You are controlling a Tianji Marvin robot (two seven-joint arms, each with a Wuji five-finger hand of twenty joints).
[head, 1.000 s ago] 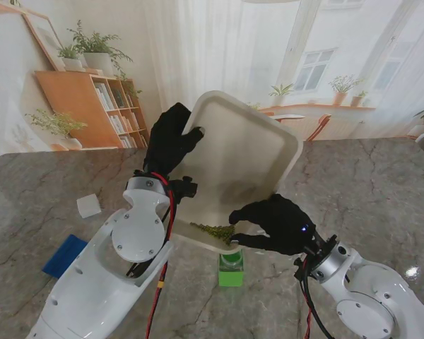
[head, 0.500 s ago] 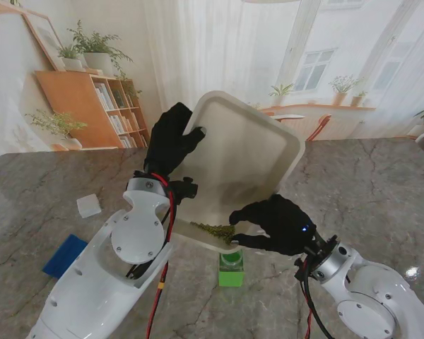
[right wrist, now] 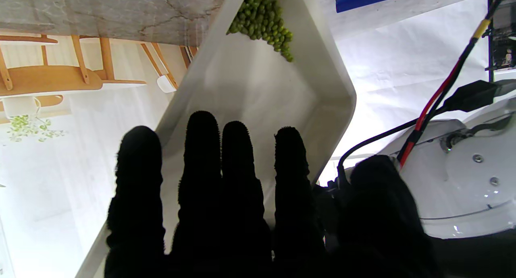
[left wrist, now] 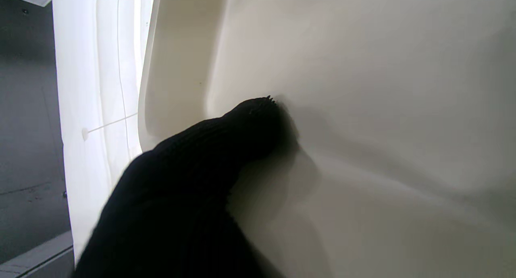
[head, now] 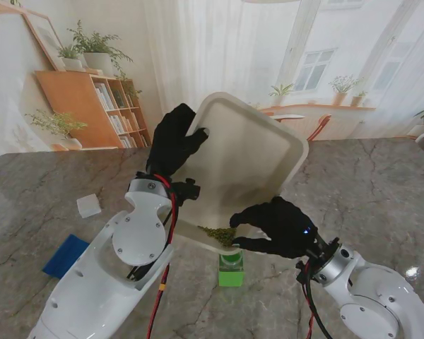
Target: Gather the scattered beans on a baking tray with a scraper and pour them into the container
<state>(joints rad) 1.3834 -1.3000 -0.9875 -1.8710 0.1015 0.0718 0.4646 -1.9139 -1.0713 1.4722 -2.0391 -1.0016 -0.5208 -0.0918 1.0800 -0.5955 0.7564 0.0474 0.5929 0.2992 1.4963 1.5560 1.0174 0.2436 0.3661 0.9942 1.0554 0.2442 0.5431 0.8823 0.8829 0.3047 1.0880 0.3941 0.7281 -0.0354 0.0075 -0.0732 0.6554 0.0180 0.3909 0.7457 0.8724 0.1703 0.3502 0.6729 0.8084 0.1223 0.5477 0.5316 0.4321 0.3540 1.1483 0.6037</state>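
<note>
The cream baking tray (head: 247,155) is tipped up steeply above the table, held by both black-gloved hands. My left hand (head: 173,138) grips its high left rim, one finger pressed on the inner face (left wrist: 363,88). My right hand (head: 279,226) is part open on the low right edge, fingers laid along the tray (right wrist: 250,92). Green beans (head: 217,232) lie piled in the tray's lowest corner, directly over the small green container (head: 231,270). The wrist view shows the same bean pile (right wrist: 262,24). The blue scraper (head: 65,255) lies on the table at the left, untouched.
A small white block (head: 89,205) sits on the marble table to the left, farther from me than the scraper. My white left forearm (head: 138,240) crosses between the scraper and the container. The backdrop wall stands behind the table's far edge.
The tray has tipped a little more, its far right corner swinging right. The beans have slid closer into the lowest corner over the container. Both hands keep their hold.
</note>
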